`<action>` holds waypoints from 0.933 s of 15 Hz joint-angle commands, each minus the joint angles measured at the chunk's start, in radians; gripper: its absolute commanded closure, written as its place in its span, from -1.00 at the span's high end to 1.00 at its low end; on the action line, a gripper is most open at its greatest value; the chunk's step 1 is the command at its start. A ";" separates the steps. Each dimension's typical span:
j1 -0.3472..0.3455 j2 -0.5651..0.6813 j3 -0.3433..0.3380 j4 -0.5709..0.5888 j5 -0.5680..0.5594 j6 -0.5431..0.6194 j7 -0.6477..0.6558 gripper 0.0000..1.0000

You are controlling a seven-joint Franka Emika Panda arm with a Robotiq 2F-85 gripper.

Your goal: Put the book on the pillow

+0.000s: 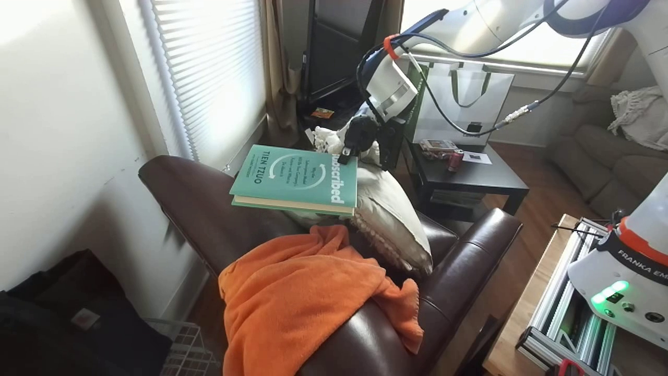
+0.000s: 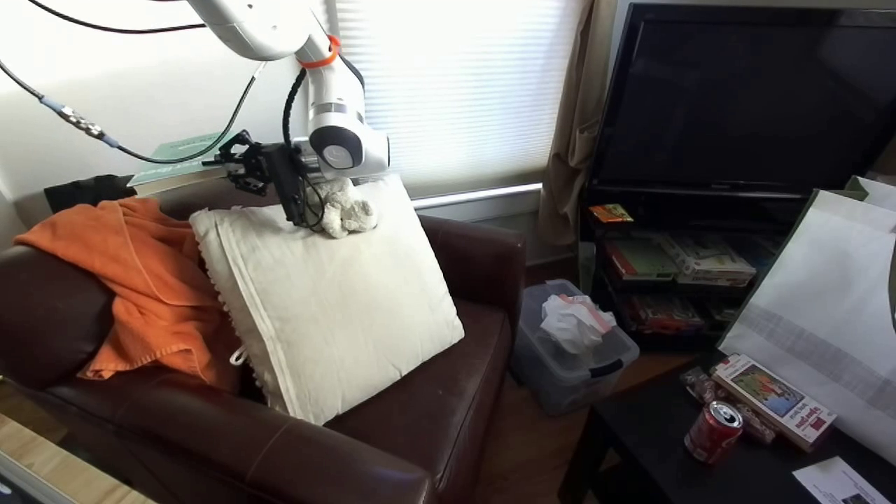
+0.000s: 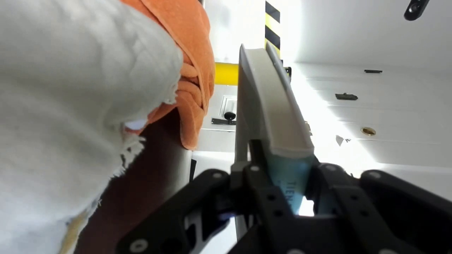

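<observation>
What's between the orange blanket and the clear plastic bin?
An exterior view shows the pale pillow right beside the orange blanket, then part of the brown armchair, before the clear plastic bin.

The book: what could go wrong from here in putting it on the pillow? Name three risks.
The jaws hold the book by one edge, so it might droop or twist. The pillow slants, so the book could slide off. A fluffy thing at the pillow's top may get bumped or keep the book from lying flat.

Book (image 1: 295, 180) partly hidden, television (image 2: 749, 105) cropped
</observation>
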 commanded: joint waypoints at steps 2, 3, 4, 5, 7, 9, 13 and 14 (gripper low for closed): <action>-0.013 -0.183 -0.021 -0.156 0.071 -0.010 -0.011 -0.87; -0.017 -0.225 -0.028 -0.200 0.082 -0.017 -0.001 -0.87; -0.020 -0.262 -0.035 -0.239 0.093 -0.025 0.004 -0.87; -0.024 -0.305 -0.046 -0.296 0.111 -0.026 0.007 -0.87; -0.039 -0.361 -0.080 -0.399 0.163 -0.019 0.021 -0.87; -0.060 -0.367 -0.114 -0.479 0.191 -0.064 -0.016 -0.87; -0.105 -0.375 -0.200 -0.682 0.225 -0.083 -0.130 -0.87; -0.061 -0.334 -0.195 -0.565 0.173 -0.057 -0.067 -0.87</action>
